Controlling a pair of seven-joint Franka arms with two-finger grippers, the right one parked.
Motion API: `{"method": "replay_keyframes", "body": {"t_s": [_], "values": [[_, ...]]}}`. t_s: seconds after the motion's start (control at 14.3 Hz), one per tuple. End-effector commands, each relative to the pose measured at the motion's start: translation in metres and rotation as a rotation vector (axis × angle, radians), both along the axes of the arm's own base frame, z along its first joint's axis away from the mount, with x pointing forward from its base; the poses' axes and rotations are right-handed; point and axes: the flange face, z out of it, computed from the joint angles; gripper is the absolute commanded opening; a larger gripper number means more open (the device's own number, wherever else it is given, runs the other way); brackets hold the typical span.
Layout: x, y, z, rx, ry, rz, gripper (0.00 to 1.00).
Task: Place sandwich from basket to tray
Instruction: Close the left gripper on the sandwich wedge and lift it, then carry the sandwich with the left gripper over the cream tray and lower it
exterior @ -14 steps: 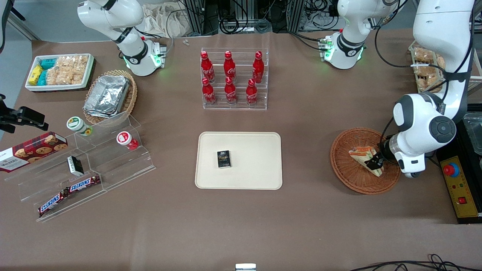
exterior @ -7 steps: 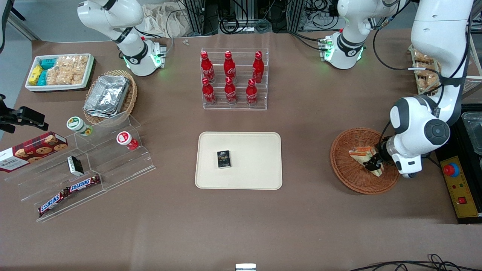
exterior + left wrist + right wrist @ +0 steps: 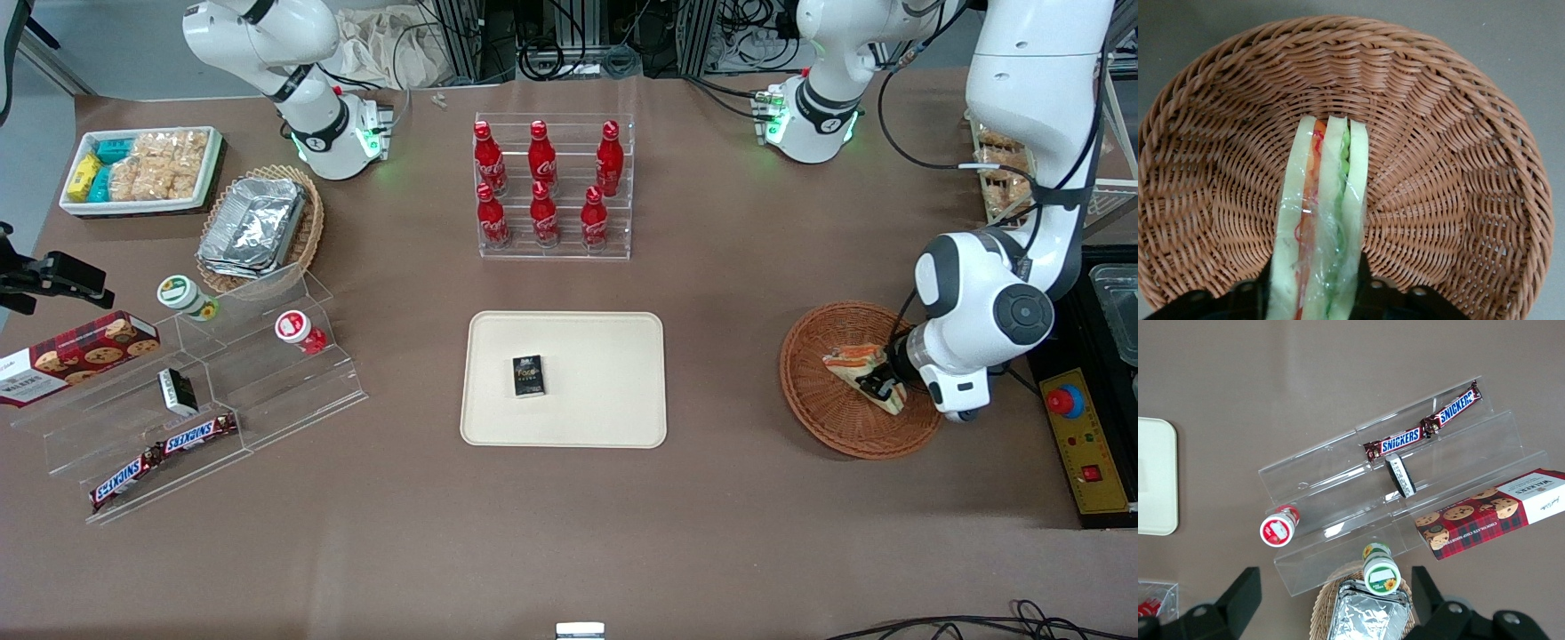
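Note:
The sandwich (image 3: 853,366), a wrapped wedge with pale bread and orange and green filling, is in the round reddish-brown wicker basket (image 3: 822,409) toward the working arm's end of the table. My left gripper (image 3: 882,386) is shut on the sandwich, one finger on each bread face. The left wrist view shows the sandwich (image 3: 1321,220) standing on edge between my fingers (image 3: 1365,283) over the basket's weave (image 3: 1438,167). The cream tray (image 3: 605,400) lies at the table's middle with a small black box (image 3: 528,375) on it.
An acrylic rack of red cola bottles (image 3: 551,191) stands farther from the front camera than the tray. A clear stepped stand (image 3: 204,391) with snack bars, cups and a cookie box lies toward the parked arm's end, near a tan basket of foil trays (image 3: 258,227).
The gripper has shifted a little downward inside the basket.

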Motion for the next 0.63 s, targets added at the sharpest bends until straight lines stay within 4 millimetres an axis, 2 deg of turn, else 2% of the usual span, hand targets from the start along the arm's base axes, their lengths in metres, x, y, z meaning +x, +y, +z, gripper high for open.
{"method": "replay_keyframes", "body": {"t_s": [0.0, 0.14, 0.28, 0.42, 0.56], "values": [[0.004, -0.003, 0.014, 0.003, -0.033, 0.026, 0.0], [0.012, -0.008, 0.031, 0.001, -0.035, 0.025, 0.0], [0.027, -0.02, 0.065, 0.0, -0.026, -0.001, 0.0], [0.049, -0.05, 0.114, -0.003, -0.01, -0.048, 0.0], [0.067, -0.09, 0.166, -0.007, -0.011, -0.109, 0.0]]}}
